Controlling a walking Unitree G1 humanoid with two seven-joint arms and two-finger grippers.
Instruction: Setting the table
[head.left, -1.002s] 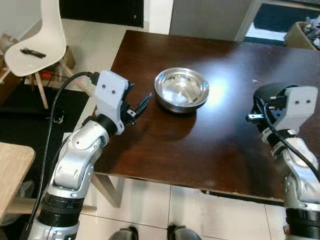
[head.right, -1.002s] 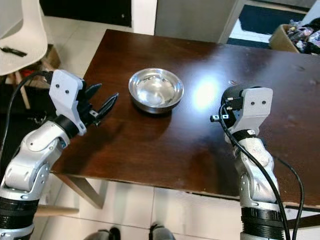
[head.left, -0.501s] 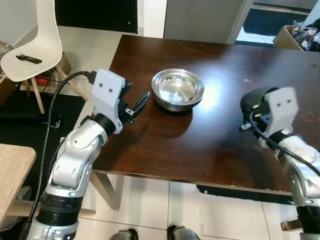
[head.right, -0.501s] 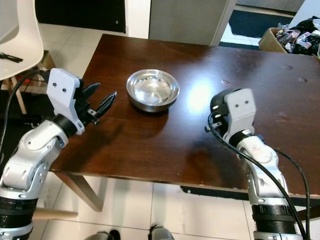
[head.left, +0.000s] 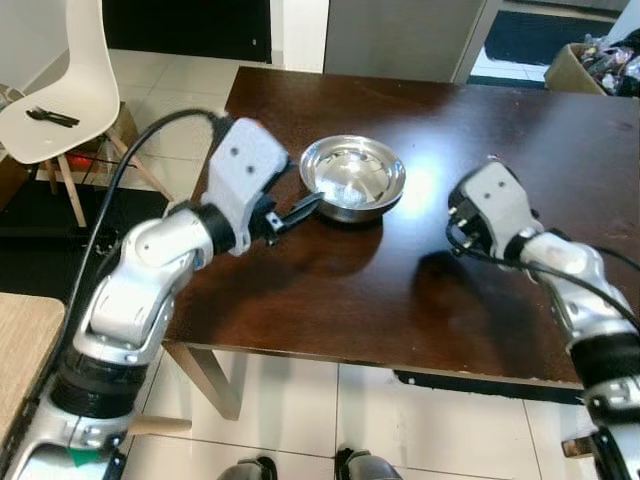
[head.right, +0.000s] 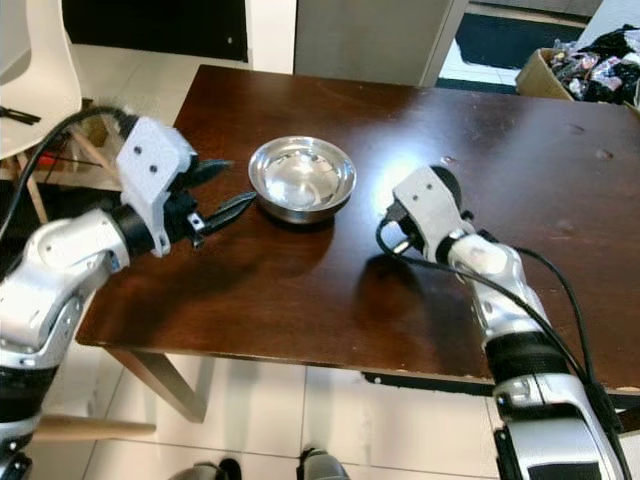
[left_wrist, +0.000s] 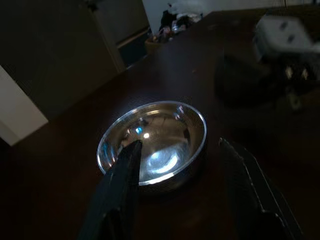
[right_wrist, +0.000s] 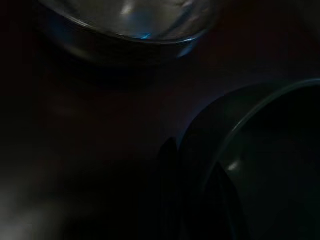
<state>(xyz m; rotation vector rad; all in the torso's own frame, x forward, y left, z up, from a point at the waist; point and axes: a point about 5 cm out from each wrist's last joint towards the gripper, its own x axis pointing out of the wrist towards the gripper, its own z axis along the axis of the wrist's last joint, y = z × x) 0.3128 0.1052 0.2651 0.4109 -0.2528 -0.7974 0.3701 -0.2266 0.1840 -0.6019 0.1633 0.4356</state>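
A shiny steel bowl stands on the dark wooden table, towards its far left. My left gripper is open just left of the bowl, its two black fingers pointing at the rim on either side. My right gripper is low over the table to the right of the steel bowl. In the dark right wrist view it appears shut on the rim of a black bowl.
A white chair with black utensils on its seat stands left of the table. A box of clutter sits on the floor at the far right. A light wooden surface is at the lower left.
My left gripper has moved right, up to the steel bowl's rim. My right gripper has swung left and lower over the table, towards the steel bowl. The camera has shifted a little.
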